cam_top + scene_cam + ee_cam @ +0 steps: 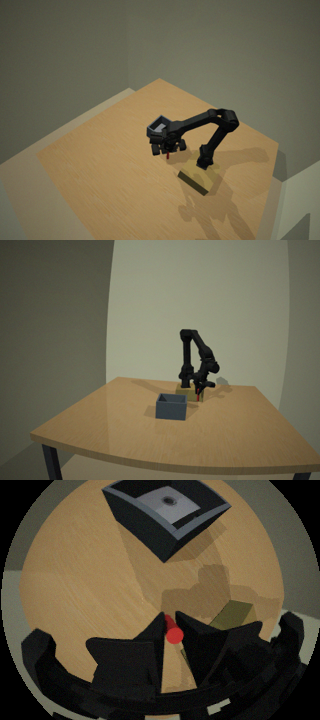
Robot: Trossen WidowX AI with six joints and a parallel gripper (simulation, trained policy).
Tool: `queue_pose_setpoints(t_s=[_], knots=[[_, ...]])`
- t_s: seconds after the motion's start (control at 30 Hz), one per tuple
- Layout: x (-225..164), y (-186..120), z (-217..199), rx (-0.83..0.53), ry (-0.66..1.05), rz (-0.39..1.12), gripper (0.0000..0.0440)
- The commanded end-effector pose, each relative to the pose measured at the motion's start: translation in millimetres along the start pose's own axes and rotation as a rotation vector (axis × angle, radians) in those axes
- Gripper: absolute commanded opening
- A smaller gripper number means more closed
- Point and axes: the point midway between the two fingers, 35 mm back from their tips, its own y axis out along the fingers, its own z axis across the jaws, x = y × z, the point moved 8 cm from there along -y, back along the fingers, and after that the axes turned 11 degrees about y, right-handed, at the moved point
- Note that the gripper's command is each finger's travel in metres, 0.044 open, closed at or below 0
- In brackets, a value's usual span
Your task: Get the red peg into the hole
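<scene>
"What does the top view give you?"

"Your arm [196, 122] [186, 351] rises from the yellow block [188, 167] [186, 395] [234, 614], right of centre, and reaches left. Your claw [168, 151] [197, 392] [169, 615] is near the middle of the frame, with the red peg [167, 155] [197, 397] [174, 634] poking out below it. The box [149, 132] [170, 411] [142, 527] is just above and left of your claw, partly hidden by the arm."

"And the exterior view?"

"You have the box standing on the worktop [103, 167] [116, 431] [75, 580], just below the centre of the frame. Your peg is outside it, to the right and farther back, roughly upright under the claw, in front of the block. I can't tell you whether its lower end touches the worktop."

"Have you got hold of it, by the wrist view?"

"You have: your claw is narrow, pinched on the peg, whose round end faces you at lower centre. The box is at the top, open, showing you the pale plate [159, 128] [187, 511] and its dark hole [169, 500]. No peg in that hole; yours is in the claw. The block shows at right."
</scene>
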Motion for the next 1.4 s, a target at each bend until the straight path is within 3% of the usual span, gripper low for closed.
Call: queue_pose_setpoints(t_s=[0.0,0.63,1.37], knots=[[8.6,-9.7,2.1,0.013,-0.016,-0.026,0.0000],[79.8,-48.9,15.3,0.046,0.013,-0.096,0.0000],[173.4,-29.3,9.6,0.055,0.175,-0.076,0.0000]])
